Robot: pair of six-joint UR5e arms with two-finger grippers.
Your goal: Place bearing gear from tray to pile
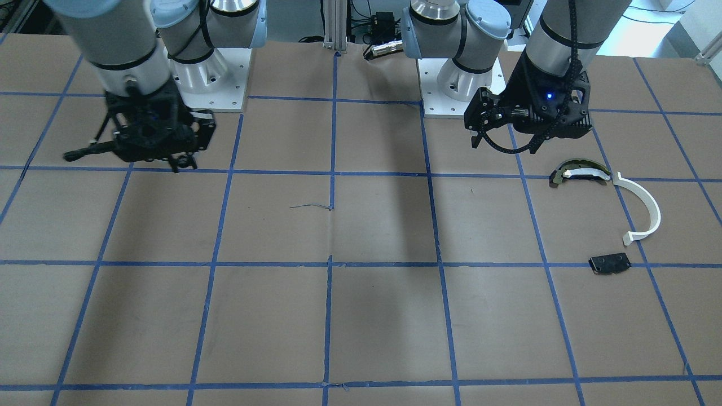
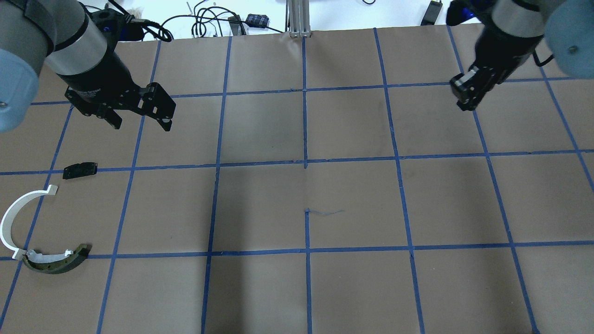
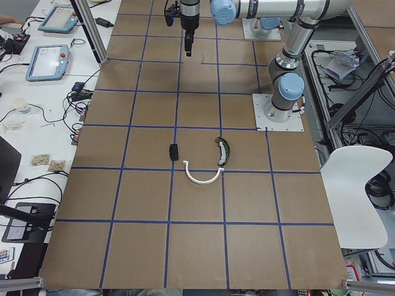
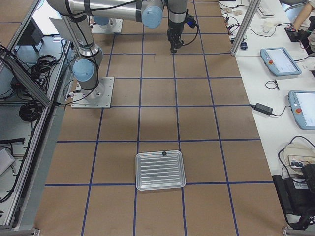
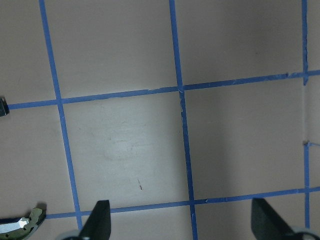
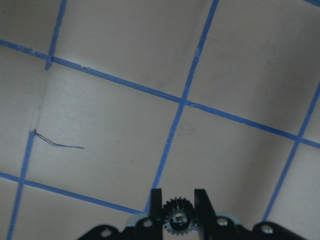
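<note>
Pile (image 2: 55, 264): far left of table (image 2: 352, 204), parts loose. Left end effector (image 2: 140, 120): fingers apart, empty, near pile. Right end effector (image 6: 178, 201): clamped on bearing gear (image 6: 178, 220), well apart from pile. Pile lies toward the robot's left, so a long carry across is likely.

The left arm (image 1: 558, 42) and right arm (image 1: 113, 39) are silver-grey tubes with pale blue joint caps (image 1: 488, 20) on white, screw-dotted base plates (image 1: 431, 98), and the black left gripper (image 2: 139, 123) and right gripper (image 2: 464, 104) have 2 fingers (image 5: 100, 220) each (a ribbed black cable (image 1: 507, 148) loops at 7 o'clock from the left one's blue light (image 1: 549, 96)).
</note>
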